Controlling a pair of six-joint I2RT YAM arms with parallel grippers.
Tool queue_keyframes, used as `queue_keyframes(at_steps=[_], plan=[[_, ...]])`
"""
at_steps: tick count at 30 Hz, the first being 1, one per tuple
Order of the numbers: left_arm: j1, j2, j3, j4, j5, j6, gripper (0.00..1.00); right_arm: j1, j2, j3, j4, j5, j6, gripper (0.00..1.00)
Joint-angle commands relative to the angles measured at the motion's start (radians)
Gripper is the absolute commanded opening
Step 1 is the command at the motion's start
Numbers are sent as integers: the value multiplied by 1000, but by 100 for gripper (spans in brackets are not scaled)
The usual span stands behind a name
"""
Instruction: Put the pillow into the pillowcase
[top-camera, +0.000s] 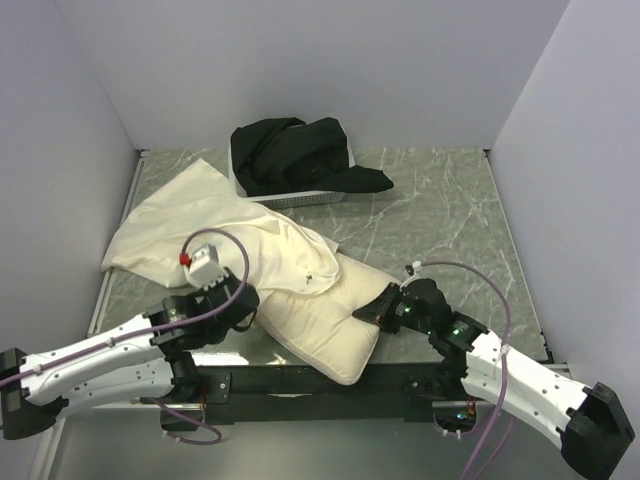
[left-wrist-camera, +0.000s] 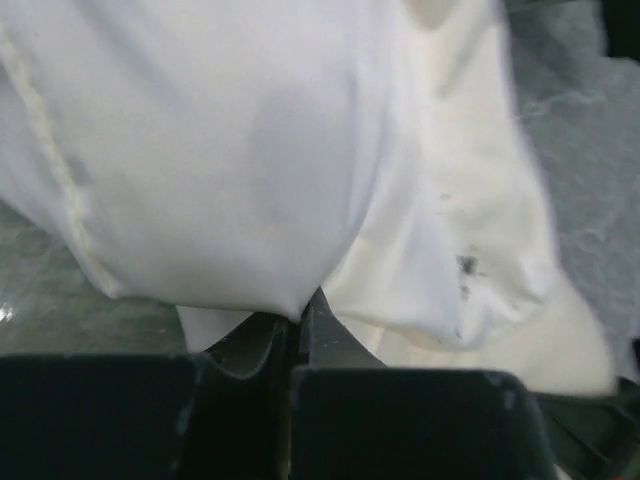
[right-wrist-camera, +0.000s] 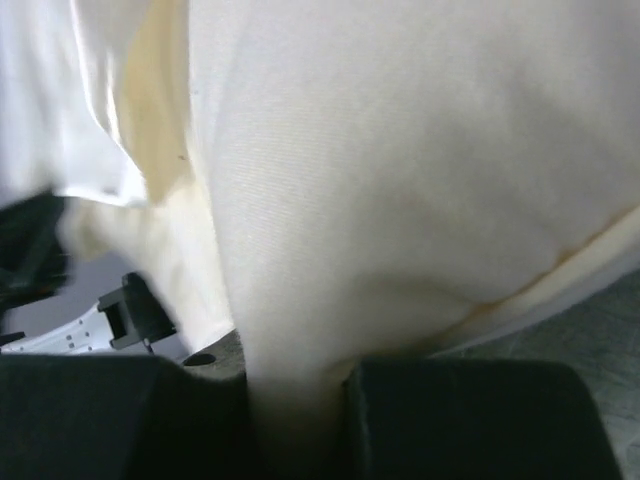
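Observation:
The pillowcase (top-camera: 200, 225), a thin wrinkled cream-white sack, lies across the left of the table. Its near end drapes over the far end of the pillow (top-camera: 330, 320), a plump cream cushion lying slantwise near the front edge; the pillowcase's small dark print shows near its near end. My left gripper (top-camera: 255, 308) is at the pillow's left side. In the left wrist view it (left-wrist-camera: 298, 318) is shut on a fold of the pillowcase (left-wrist-camera: 250, 150), with the pillow (left-wrist-camera: 480, 250) to the right. My right gripper (top-camera: 372, 313) is at the pillow's right edge, and it (right-wrist-camera: 295, 400) is shut on the pillow (right-wrist-camera: 400, 180).
A white basket (top-camera: 310, 198) holding a heap of black cloth (top-camera: 295, 155) stands at the back centre. White walls close in the marbled table (top-camera: 450, 220) on three sides. A black rail (top-camera: 300, 382) runs along the near edge.

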Motion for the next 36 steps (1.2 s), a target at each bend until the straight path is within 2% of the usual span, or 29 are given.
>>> queue_keyframes(at_steps=[1, 2, 3, 4, 5, 7, 8, 10, 11, 14, 17, 19, 24, 28, 32, 35, 36], plan=[[-26, 61, 326, 127, 86, 456, 1, 34, 57, 90, 157, -116, 20, 0], [-31, 95, 463, 98, 98, 484, 1, 45, 69, 99, 166, -138, 31, 0], [-37, 168, 530, 53, 107, 548, 1, 61, 79, 110, 189, -168, 35, 2], [-44, 206, 651, 32, 118, 572, 1, 90, 92, 132, 200, -185, 41, 6], [-47, 274, 710, -3, 107, 569, 1, 104, 99, 145, 206, -196, 40, 16], [-48, 327, 821, -81, 84, 544, 1, 122, 115, 210, 167, -233, 14, 29], [-46, 364, 843, -103, 68, 525, 1, 127, 117, 230, 151, -248, -16, 40], [-41, 390, 880, -120, 40, 492, 1, 130, 102, 271, 101, -279, -59, 54], [-31, 420, 893, -124, 40, 483, 1, 131, 91, 277, 90, -285, -79, 66], [57, 477, 917, -105, 144, 501, 1, 127, 63, 322, -28, -272, -176, 84], [161, 520, 893, -40, 253, 534, 1, 130, 51, 328, -44, -353, -227, 90], [201, 533, 885, -23, 265, 544, 1, 137, 25, 328, -34, -402, -280, 95], [256, 534, 854, 31, 307, 531, 1, 137, -45, 421, -260, -330, -429, 100], [259, 565, 877, -8, 290, 509, 1, 136, -62, 489, -303, -333, -485, 100], [259, 548, 853, 11, 271, 480, 1, 137, -59, 474, -223, -492, -479, 100], [258, 531, 828, 14, 267, 452, 1, 137, -73, 408, -41, -639, -370, 100], [258, 527, 810, 17, 262, 440, 1, 137, -84, 346, 146, -685, -312, 100]])
